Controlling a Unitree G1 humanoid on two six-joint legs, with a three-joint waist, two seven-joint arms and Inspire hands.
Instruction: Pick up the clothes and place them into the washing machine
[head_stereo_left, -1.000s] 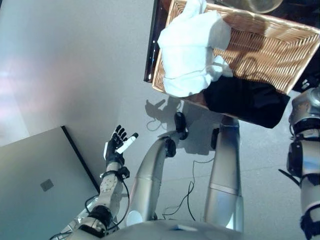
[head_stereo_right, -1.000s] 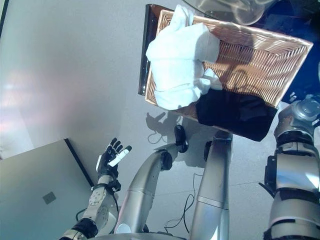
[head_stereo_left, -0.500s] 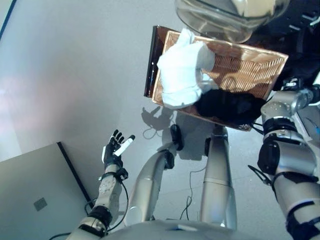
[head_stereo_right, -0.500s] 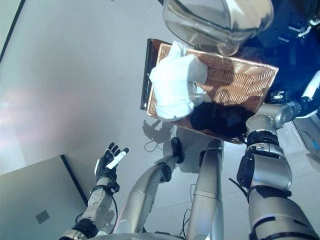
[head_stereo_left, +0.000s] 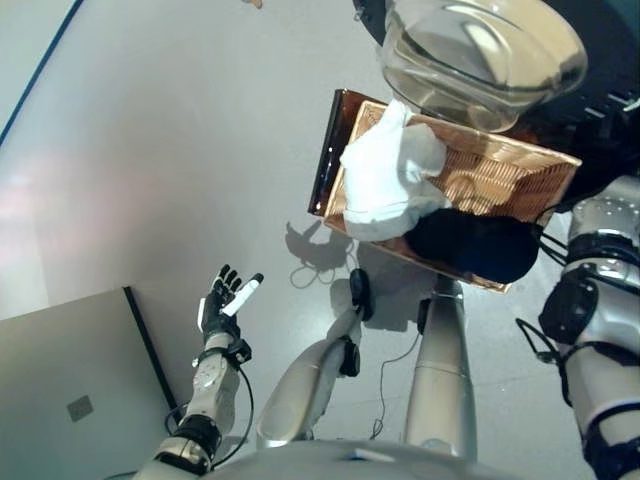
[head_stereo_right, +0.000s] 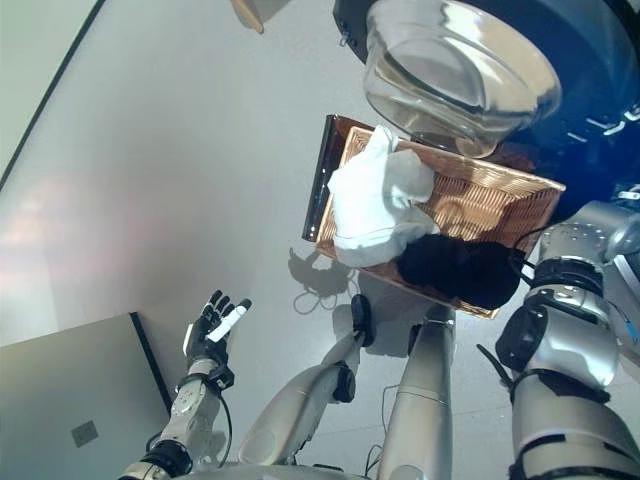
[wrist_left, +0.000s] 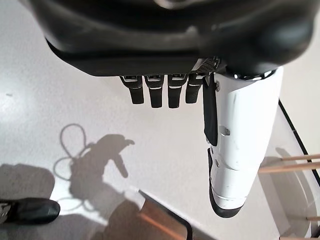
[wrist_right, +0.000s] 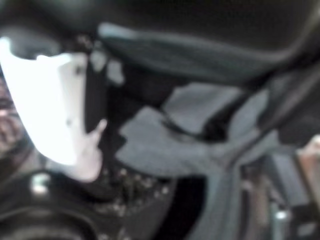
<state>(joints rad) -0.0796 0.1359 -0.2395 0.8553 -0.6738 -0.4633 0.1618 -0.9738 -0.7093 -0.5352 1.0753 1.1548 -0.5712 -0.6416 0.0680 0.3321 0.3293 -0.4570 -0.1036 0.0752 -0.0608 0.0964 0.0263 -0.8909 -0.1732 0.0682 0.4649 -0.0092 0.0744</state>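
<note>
My right hand (wrist_right: 55, 115) is pinching grey cloth (wrist_right: 170, 145) beside the basket (head_stereo_left: 500, 175); my left hand (head_stereo_left: 222, 300) is hanging spread, well apart from it.

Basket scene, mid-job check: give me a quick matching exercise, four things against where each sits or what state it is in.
Things:
1. white garment
2. dark garment
3. left hand
4. washing machine door

States:
a. draped over the wicker basket's near edge
b. open, holding nothing, over the floor
c. piled at the basket's left end
d. swung open above the basket

Pairs: 1-c, 2-a, 3-b, 4-d
</note>
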